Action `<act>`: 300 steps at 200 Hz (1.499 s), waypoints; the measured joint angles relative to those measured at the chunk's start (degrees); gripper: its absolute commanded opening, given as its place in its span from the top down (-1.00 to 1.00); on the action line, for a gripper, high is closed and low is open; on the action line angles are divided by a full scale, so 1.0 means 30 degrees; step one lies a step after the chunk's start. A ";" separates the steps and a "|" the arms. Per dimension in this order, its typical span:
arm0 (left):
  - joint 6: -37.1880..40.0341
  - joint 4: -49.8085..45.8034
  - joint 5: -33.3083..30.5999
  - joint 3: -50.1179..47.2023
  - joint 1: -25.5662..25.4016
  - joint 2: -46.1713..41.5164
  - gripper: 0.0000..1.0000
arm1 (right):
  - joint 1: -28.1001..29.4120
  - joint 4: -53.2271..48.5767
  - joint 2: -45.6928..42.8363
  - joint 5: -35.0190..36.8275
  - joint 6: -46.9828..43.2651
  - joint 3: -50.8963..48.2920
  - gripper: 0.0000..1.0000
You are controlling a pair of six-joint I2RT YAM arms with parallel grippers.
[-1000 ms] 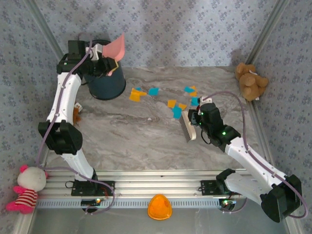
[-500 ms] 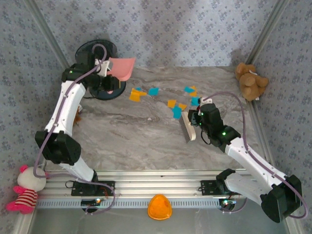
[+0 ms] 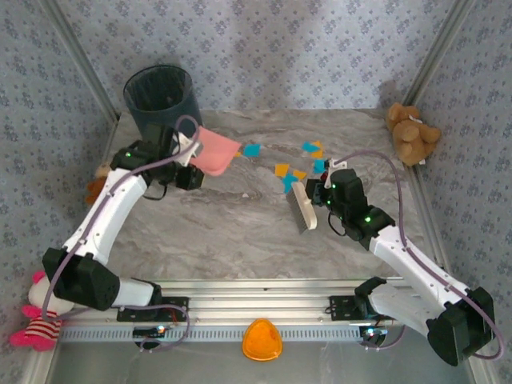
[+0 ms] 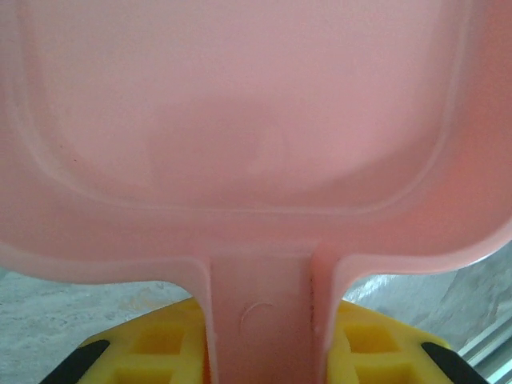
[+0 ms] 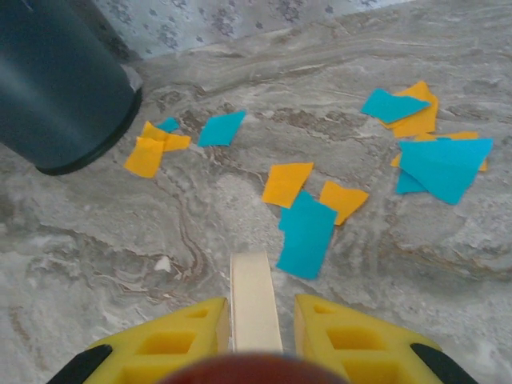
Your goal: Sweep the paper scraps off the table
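Across the table (image 3: 240, 240), the left gripper (image 3: 186, 154) is clamping the pink dustpan (image 3: 216, 150) by its handle, and the right gripper (image 3: 318, 197) is clenching the brush (image 3: 302, 210) just beside the paper scraps (image 3: 289, 182), which are lying toward the back. The sweeping step is probably starting, calling for leftward strokes into the pan.

Smooth pink plastic dustpan (image 4: 256, 120), matt marble-veined table (image 3: 240, 228).

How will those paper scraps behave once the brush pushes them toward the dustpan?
The scraps lie thin and flat on the table, so they are probably very light and floppy. They would likely slide easily, but some may slip under the brush or flutter aside.
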 measured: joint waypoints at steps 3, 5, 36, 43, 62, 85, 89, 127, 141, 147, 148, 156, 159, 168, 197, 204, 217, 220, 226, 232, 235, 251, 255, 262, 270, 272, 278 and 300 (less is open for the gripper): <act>0.0117 0.0080 -0.0066 -0.0270 -0.0160 -0.0080 1.00 | -0.0029 0.0131 0.0073 -0.0131 0.0022 0.0000 1.00; 0.0160 0.0109 -0.0087 -0.0372 -0.0211 -0.0102 1.00 | -0.0044 0.0168 0.0102 -0.0189 0.0051 0.0000 1.00; 0.1137 0.0656 -0.0423 -0.1581 -0.0867 -0.0248 1.00 | -0.0444 0.1428 0.1362 -0.1464 0.0488 0.0175 1.00; 0.1275 0.0772 -0.0430 -0.1683 -0.0889 -0.0248 1.00 | -0.0554 0.1698 0.1851 -0.1749 0.0612 0.0335 1.00; 0.1443 0.1173 -0.0423 -0.1902 -0.0903 -0.0284 1.00 | -0.0882 0.2594 0.3453 -0.2412 0.1027 0.1093 1.00; 0.1537 0.1472 -0.0423 -0.2011 -0.0940 -0.0284 1.00 | -0.1268 0.3927 0.5676 -0.3060 0.1617 0.2310 1.00; 0.1559 0.1515 -0.0423 -0.2018 -0.0940 -0.0291 1.00 | -0.1348 0.4240 0.6149 -0.3177 0.1734 0.2586 1.00; 0.1566 0.2098 -0.0357 -0.2543 -0.0976 -0.0430 1.00 | -0.2025 0.6594 0.9770 -0.3708 0.3155 0.4364 1.00; 0.1566 0.2222 -0.0357 -0.2659 -0.0976 -0.0437 1.00 | -0.2229 0.7133 1.0659 -0.3679 0.3701 0.4728 1.00; 0.1566 0.2251 -0.0364 -0.2667 -0.0976 -0.0437 1.00 | -0.2324 0.7380 1.1038 -0.3657 0.3971 0.4889 1.00; 0.1574 0.2259 -0.0364 -0.2674 -0.0976 -0.0437 1.00 | -0.2331 0.7424 1.1081 -0.3657 0.4000 0.4903 1.00; 0.1566 0.2317 -0.0372 -0.2681 -0.0976 -0.0437 1.00 | -0.2463 0.7803 1.1526 -0.3650 0.4320 0.5056 1.00; 0.1566 0.2346 -0.0372 -0.2688 -0.0976 -0.0437 1.00 | -0.2528 0.7970 1.1723 -0.3657 0.4466 0.5107 1.00; 0.1574 0.2390 -0.0393 -0.2696 -0.0976 -0.0437 1.00 | -0.2710 0.8451 1.2196 -0.3657 0.4838 0.5238 1.00; 0.1588 0.2390 -0.0488 -0.2769 -0.0976 -0.0437 1.00 | -0.3337 0.9522 1.3959 -0.3657 0.6033 0.5967 1.00; 0.1610 0.2382 -0.0503 -0.2776 -0.0976 -0.0437 1.00 | -0.3432 0.9639 1.4309 -0.3657 0.6237 0.6149 1.00; 0.1632 0.2382 -0.0510 -0.2805 -0.0976 -0.0437 1.00 | -0.3592 0.9734 1.4841 -0.3636 0.6601 0.6419 1.00; 0.1632 0.2375 -0.0503 -0.2805 -0.0976 -0.0437 1.00 | -0.3621 0.9748 1.4921 -0.3628 0.6659 0.6455 1.00; 0.1632 0.2375 -0.0503 -0.2805 -0.0976 -0.0437 1.00 | -0.3643 0.9770 1.5081 -0.3548 0.6783 0.6521 1.00; 0.1632 0.2382 -0.0503 -0.2805 -0.0976 -0.0437 1.00 | -0.3657 0.9763 1.5191 -0.3468 0.6878 0.6564 1.00; 0.1632 0.2382 -0.0510 -0.2805 -0.0976 -0.0437 1.00 | -0.3665 0.9763 1.5242 -0.3432 0.6936 0.6572 1.00; 0.1632 0.2382 -0.0503 -0.2820 -0.0976 -0.0430 1.00 | -0.3672 0.9668 1.5351 -0.3140 0.7191 0.6572 1.00; 0.1632 0.2382 -0.0510 -0.2820 -0.0976 -0.0430 1.00 | -0.3665 0.9617 1.5351 -0.3038 0.7242 0.6572 1.00; 0.1632 0.2375 -0.0510 -0.2841 -0.0976 -0.0430 1.00 | -0.3665 0.9544 1.5344 -0.2834 0.7373 0.6572 1.00; 0.1639 0.2375 -0.0510 -0.2856 -0.0976 -0.0430 1.00 | -0.3665 0.9413 1.5344 -0.2586 0.7512 0.6557 1.00; 0.1639 0.2368 -0.0510 -0.2856 -0.0976 -0.0430 1.00 | -0.3672 0.9384 1.5329 -0.2499 0.7519 0.6543 1.00; 0.1639 0.2368 -0.0510 -0.2856 -0.0976 -0.0423 1.00 | -0.3672 0.9231 1.5307 -0.2288 0.7577 0.6492 1.00; 0.1654 0.2361 -0.0517 -0.2863 -0.0976 -0.0423 1.00 | -0.3665 0.8502 1.4615 -0.1333 0.7708 0.5705 1.00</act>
